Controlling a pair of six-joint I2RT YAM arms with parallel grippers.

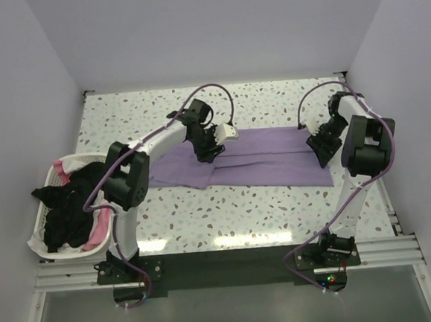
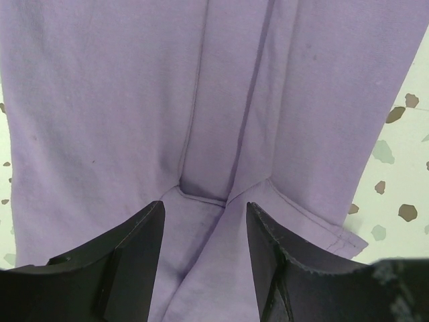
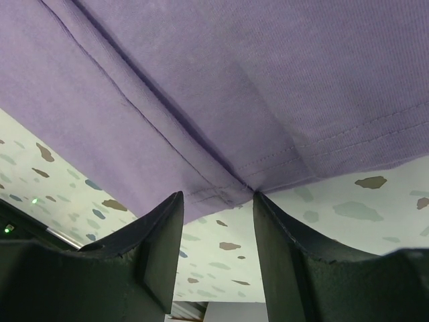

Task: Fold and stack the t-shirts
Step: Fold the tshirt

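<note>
Straddling the lilac t-shirt with both sets of jaws parted; nothing is clamped.
The right gripper is set over the strip's right-end hem corner, the left gripper over layered folds left of centre. The long axis is laid left to right across the table; the cloth is folded lengthwise, flat, lightly creased.

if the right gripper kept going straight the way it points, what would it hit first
Most likely the lilac t-shirt: its stitched hem corner lies straight ahead of the open right gripper, in line with the gap between the fingers. The depth to it is unclear.
</note>
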